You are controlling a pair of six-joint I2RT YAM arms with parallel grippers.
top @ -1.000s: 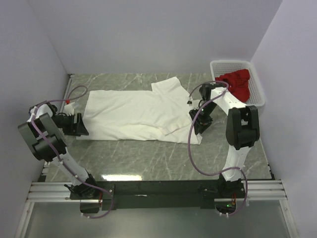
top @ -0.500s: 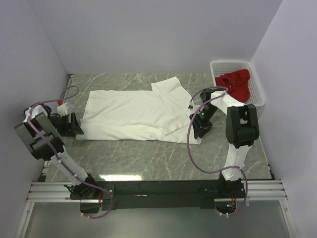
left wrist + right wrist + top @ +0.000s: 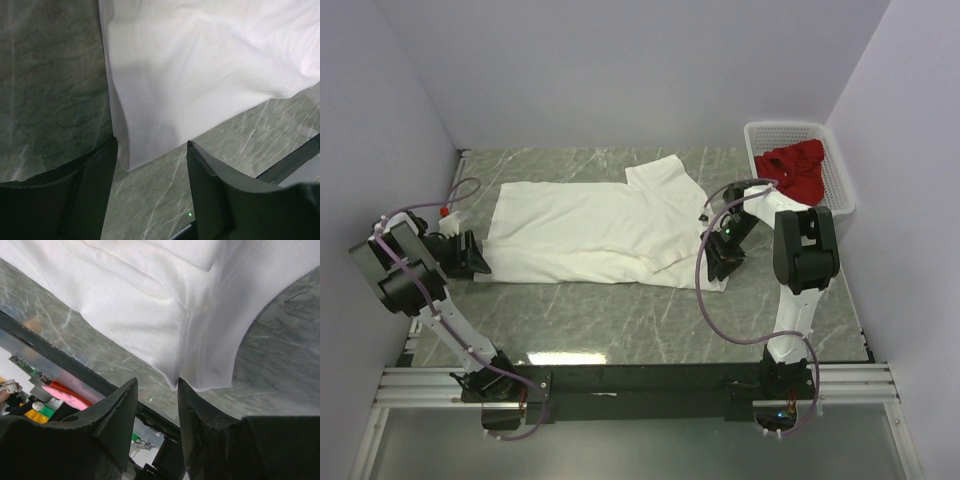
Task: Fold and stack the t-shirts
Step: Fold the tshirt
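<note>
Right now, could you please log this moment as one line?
white t-shirt: spread flat | left hand: open, at its hem corner | right hand: open, at its opposite corner | red t-shirt: in basket

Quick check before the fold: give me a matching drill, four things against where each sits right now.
1. white cloth t-shirt
2. deep red cloth t-shirt
3. left gripper
4. right gripper

A. in the white slotted plastic basket
B. open at the white shirt's near left corner
C. spread flat on the green marble table
D. open at the white shirt's near right corner

Pairs: 1-C, 2-A, 3-B, 4-D
</note>
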